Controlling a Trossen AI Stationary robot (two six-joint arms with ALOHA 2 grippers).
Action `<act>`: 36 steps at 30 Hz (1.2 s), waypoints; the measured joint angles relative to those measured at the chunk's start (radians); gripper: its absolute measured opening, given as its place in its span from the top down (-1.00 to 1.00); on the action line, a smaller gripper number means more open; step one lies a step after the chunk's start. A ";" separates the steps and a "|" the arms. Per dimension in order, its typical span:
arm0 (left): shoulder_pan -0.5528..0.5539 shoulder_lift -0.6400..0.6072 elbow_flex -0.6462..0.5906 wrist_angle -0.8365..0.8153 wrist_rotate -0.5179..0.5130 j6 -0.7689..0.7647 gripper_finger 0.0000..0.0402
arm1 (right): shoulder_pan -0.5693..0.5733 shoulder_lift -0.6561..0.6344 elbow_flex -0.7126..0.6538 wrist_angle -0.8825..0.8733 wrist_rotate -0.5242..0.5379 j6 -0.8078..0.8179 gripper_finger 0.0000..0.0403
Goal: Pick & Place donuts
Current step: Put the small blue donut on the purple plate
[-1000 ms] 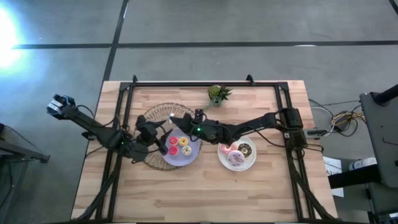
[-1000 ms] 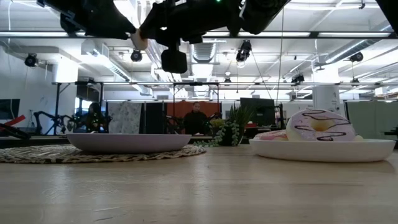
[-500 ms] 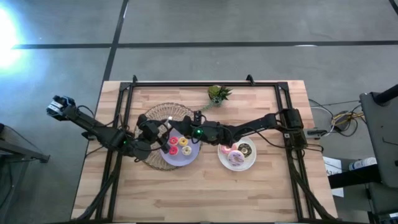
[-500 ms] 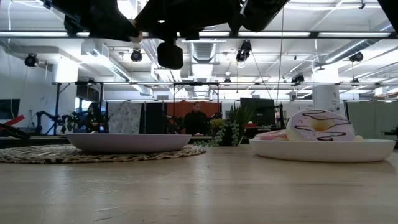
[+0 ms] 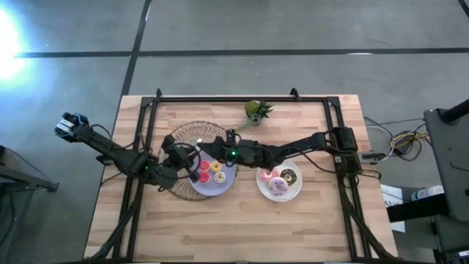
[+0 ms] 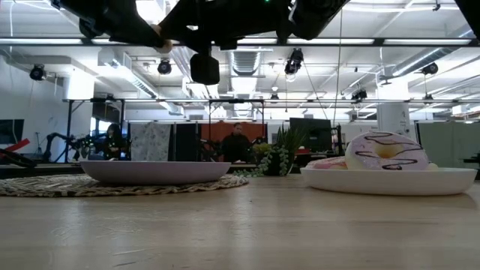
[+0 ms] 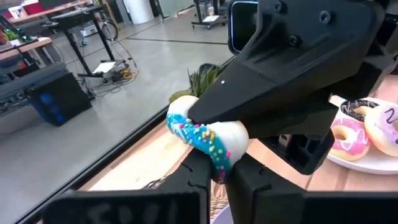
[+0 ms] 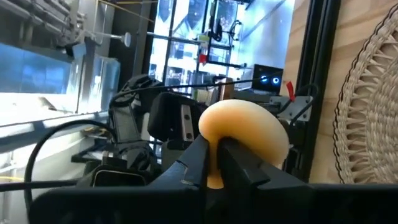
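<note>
One donut point(image 7: 208, 134), pale with turquoise icing and sprinkles, hangs in the air between both grippers, above the woven mat point(image 5: 179, 136) and the lavender plate point(image 5: 196, 189). My left gripper point(image 7: 217, 174) comes from the table's left and is shut on it. My right gripper point(image 8: 214, 158) comes from the right and is shut on the same donut point(image 8: 245, 134). Four small donuts point(image 5: 212, 172) lie on the lavender plate. A pink donut point(image 5: 277, 183) and a brown one point(image 5: 290, 176) lie on the white plate point(image 5: 264, 192). My left gripper pinches the donut's iced rim point(image 7: 214, 160) between its two fingers, on the side nearest it. The fingers come roughly level from the table's left. The donut is clear of the table and plates. My right gripper pinches the opposite side of the ring point(image 8: 214, 144) between its two fingers. It comes level from the table's right. The pale underside of the donut bulges above the fingertips.
A small green plant point(image 5: 256, 110) stands at the far edge behind the plates. A dark metal frame point(image 5: 146, 132) runs along the table's left, far and right sides. Bare wood lies along the near edge point(image 5: 234, 227).
My left gripper has shut on the donut that my right gripper holds up. Both arms have otherwise stayed in place, and the donut has stayed aloft between them.
</note>
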 joint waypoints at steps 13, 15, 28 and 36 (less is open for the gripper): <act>0.002 0.002 -0.001 -0.124 0.008 -0.039 0.96 | -0.024 -0.077 -0.005 -0.275 -0.168 -0.143 0.00; 0.002 -0.002 0.000 -0.158 0.007 -0.046 0.96 | -0.023 -0.119 -0.006 -0.395 -0.175 -0.216 -0.08; 0.000 0.026 -0.067 -0.339 0.365 -0.009 0.96 | -0.028 -0.482 -0.004 -1.091 0.013 -0.496 -0.22; -0.002 0.132 -0.096 -0.329 0.526 0.088 0.96 | -0.029 -0.533 -0.042 -1.127 0.051 -0.484 -0.16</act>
